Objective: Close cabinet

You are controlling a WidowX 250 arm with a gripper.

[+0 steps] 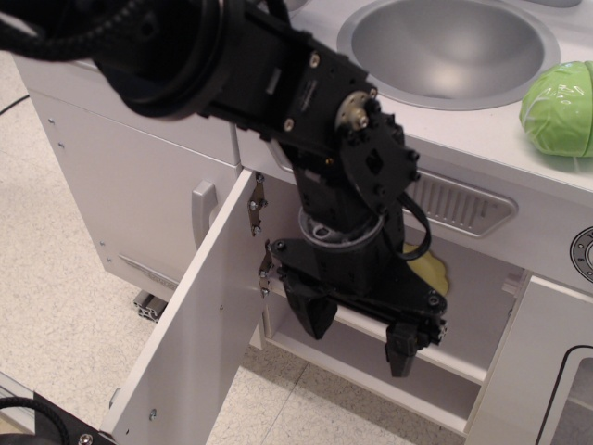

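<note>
The white cabinet [463, 389] under the counter stands open, its inner white shelf [445, 357] partly hidden by the arm. Its wide flat door [190, 343] swings out to the left on two metal hinges [257, 206]; the door's handle is out of view. My black gripper [357, 338] hangs in front of the cabinet opening, just right of the door's hinged edge, with both fingers [403, 350] spread apart and nothing between them. A pale yellow object [431, 273] lies inside on the shelf behind the gripper.
A taller white door with a curved grey handle [202, 211] is to the left. A metal sink bowl [449, 46] and a green cabbage-like toy [559, 107] sit on the counter. A door with a black-outlined window [565, 394] is at the right. Speckled floor lies below.
</note>
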